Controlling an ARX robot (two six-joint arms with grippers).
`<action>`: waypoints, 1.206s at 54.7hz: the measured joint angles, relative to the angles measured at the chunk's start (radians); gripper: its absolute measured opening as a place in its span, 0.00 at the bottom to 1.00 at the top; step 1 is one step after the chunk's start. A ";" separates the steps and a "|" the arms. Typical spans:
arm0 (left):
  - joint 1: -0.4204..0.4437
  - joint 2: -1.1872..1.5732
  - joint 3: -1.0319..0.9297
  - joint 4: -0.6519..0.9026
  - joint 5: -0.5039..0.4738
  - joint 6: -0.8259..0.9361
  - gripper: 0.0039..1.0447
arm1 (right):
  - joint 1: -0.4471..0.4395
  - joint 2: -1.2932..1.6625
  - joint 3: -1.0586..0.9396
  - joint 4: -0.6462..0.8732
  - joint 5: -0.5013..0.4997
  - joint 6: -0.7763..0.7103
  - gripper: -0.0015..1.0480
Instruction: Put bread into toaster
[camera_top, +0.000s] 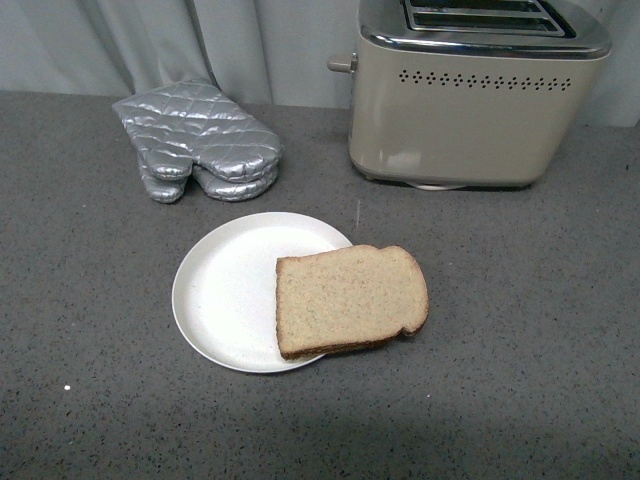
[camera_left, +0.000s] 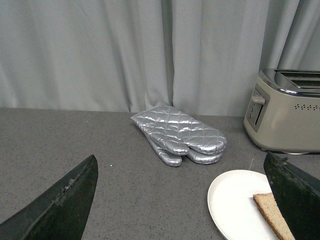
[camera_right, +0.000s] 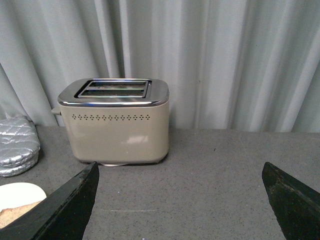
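Light brown wholewheat, a single square-ish slice of bread (camera_top: 350, 298) with a darker crust is lying flat. It is resting partly on the round white plate (camera_top: 215, 300) and partly overhanging the rim on the side nearer the large beige metal two-slot toaster (camera_top: 470, 120), so one crust edge is probably sitting free for fingers to close on. The toaster is standing well behind it on the grey speckled counter (camera_top: 100, 400), with its slots facing up and looking empty (its lever knob (camera_top: 343, 63) is sticking out of the end toward the silver quilted oven mitt (camera_top: 200, 140)). Neither arm is showing in the front view. The left gripper (camera_left: 180, 172) and the right gripper (camera_right: 180, 165) are both hovering above the counter with fingers spread wide and nothing between them, likely readying for a reach. The slice is lying untouched, so the pick-up is not yet begun.
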 joint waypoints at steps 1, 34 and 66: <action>0.000 0.000 0.000 0.000 0.000 0.000 0.94 | 0.000 0.000 0.000 0.000 0.000 0.000 0.91; -0.060 0.730 0.151 0.129 -0.164 -0.382 0.94 | 0.000 0.000 0.000 0.000 0.000 0.000 0.91; -0.119 1.726 0.502 0.374 0.027 -0.281 0.94 | 0.000 0.000 0.000 0.000 0.000 0.000 0.91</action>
